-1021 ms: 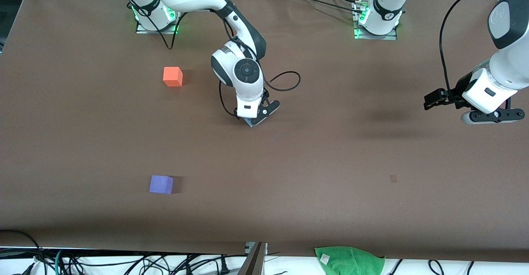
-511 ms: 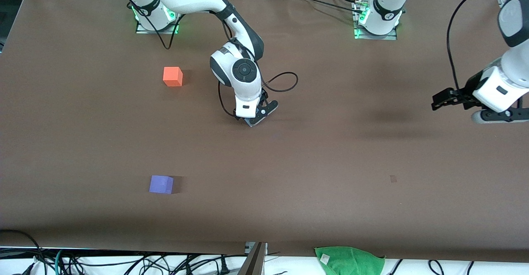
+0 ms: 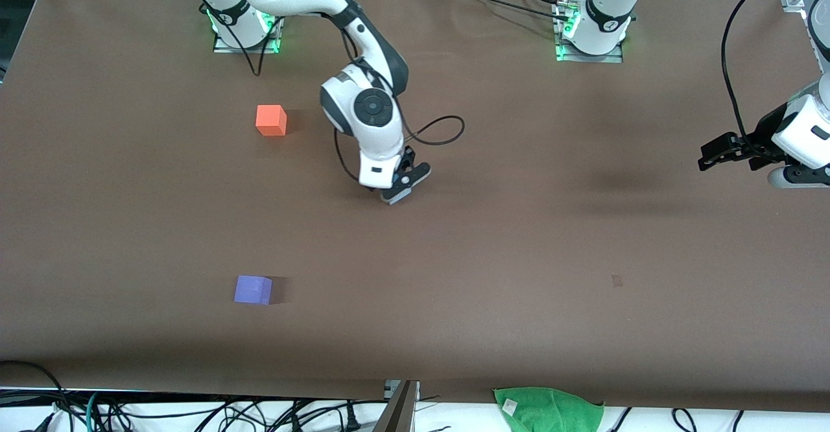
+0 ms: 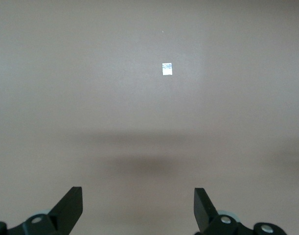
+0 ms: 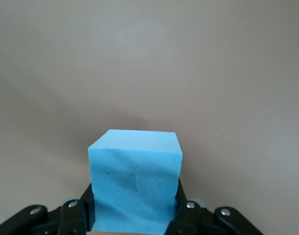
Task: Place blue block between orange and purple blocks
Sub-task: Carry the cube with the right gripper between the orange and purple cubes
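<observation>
In the right wrist view the light blue block (image 5: 134, 178) sits between the fingers of my right gripper (image 5: 132, 208), which is shut on its two sides. In the front view that gripper (image 3: 397, 189) is low over the middle of the table, and its hand hides the block. The orange block (image 3: 271, 120) lies toward the right arm's end, close to that arm's base. The purple block (image 3: 253, 289) lies in line with it, nearer the front camera. My left gripper (image 3: 799, 176) hangs open at the left arm's end of the table, and its wrist view shows the gripper (image 4: 138, 196) over bare table.
The brown table cover (image 3: 519, 237) is bare between the blocks. A small pale mark (image 4: 167, 69) shows on it in the left wrist view. A green cloth (image 3: 548, 409) lies off the table's front edge. Cables (image 3: 441, 130) loop beside the right arm's wrist.
The right gripper has closed on the blue block and shifted slightly toward the front camera. The left arm has drawn away toward its end of the table.
</observation>
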Controlling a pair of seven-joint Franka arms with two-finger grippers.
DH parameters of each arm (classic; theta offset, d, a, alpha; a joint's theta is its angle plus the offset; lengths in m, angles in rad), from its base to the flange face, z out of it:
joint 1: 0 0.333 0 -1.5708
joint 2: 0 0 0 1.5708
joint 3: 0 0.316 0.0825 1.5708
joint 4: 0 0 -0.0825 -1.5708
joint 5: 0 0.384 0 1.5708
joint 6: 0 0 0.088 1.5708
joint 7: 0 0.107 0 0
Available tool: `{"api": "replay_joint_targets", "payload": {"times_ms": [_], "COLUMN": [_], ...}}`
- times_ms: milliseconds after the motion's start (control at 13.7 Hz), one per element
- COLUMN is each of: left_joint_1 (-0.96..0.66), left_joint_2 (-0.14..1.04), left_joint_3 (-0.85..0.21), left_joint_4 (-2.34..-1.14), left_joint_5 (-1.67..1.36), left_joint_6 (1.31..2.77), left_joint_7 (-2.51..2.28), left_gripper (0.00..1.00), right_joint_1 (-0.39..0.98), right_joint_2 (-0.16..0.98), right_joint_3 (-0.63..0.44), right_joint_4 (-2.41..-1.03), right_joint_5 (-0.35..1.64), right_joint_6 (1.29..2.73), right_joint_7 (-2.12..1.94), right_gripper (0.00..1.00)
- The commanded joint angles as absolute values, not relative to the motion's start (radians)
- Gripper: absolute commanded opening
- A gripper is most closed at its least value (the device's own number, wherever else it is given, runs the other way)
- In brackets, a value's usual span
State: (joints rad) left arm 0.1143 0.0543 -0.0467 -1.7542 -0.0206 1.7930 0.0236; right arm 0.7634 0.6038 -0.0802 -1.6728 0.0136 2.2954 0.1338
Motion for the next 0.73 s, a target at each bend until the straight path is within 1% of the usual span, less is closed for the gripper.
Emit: {"api": "replay_joint_targets", "payload": {"times_ms": [0,146,292,438,584,657], "left_joint_1": [0.120,0.120,0.118,0.117,0.117,0.115], "left_joint_2": [0.044,0.044,0.043,0.044,0.044,0.044], "left_joint_3": [-0.052,-0.054,-0.055,-0.055,-0.055,-0.055], "left_joint_4": [-1.758,-1.758,-1.759,-1.759,-1.761,-1.763], "left_joint_5": [-0.031,-0.031,-0.031,-0.029,-0.029,-0.028], "left_joint_6": [1.786,1.786,1.783,1.779,1.779,1.779], "left_joint_7": [0.046,0.048,0.046,0.046,0.048,0.048], "left_gripper": [1.00,1.00,1.00,1.00,1.00,1.00], "right_joint_1": [0.761,0.756,0.752,0.750,0.749,0.747], "right_joint_2": [0.485,0.440,0.410,0.396,0.396,0.396], "right_joint_3": [-0.202,-0.288,-0.375,-0.448,-0.485,-0.514], "right_joint_4": [-1.709,-1.720,-1.744,-1.790,-1.834,-1.867], "right_joint_5": [0.018,0.031,0.142,0.186,0.192,0.228], "right_joint_6": [2.121,2.056,2.034,2.045,2.062,2.084], "right_joint_7": [0.170,0.175,0.170,0.146,0.144,0.143], "right_gripper": [0.24,0.24,0.24,0.24,0.24,0.24]}}
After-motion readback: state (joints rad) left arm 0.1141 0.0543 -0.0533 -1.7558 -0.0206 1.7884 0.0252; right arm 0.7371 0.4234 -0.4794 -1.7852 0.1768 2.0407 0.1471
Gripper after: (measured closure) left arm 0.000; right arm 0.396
